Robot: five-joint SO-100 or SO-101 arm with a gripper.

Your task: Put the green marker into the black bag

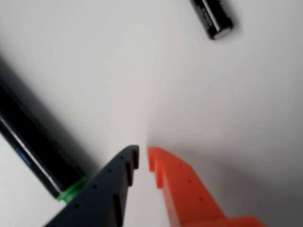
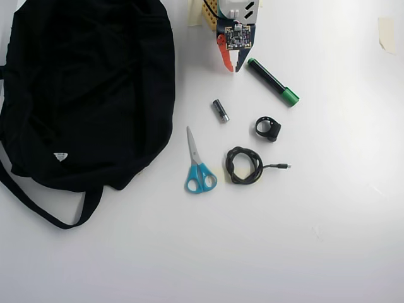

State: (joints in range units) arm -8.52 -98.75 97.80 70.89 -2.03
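The green marker (image 2: 270, 79) lies slanted on the white table, black barrel with a green cap at its lower right end. My gripper (image 2: 232, 68) sits just left of the marker's upper end, empty. In the wrist view the marker (image 1: 33, 142) lies left of the dark finger (image 1: 113, 184), outside the jaws, with a green ring showing. My gripper (image 1: 143, 158) is shut, with only a thin slit between the dark finger and the orange finger (image 1: 180, 189). The black bag (image 2: 88, 95) fills the overhead view's left side, well apart from the gripper.
A battery (image 2: 220, 110) lies below the gripper, also visible in the wrist view as the battery (image 1: 213, 19). Blue-handled scissors (image 2: 199, 167), a black ring part (image 2: 268, 128) and a coiled cable (image 2: 245, 165) lie further down. The bag's strap (image 2: 38, 205) loops out at the lower left.
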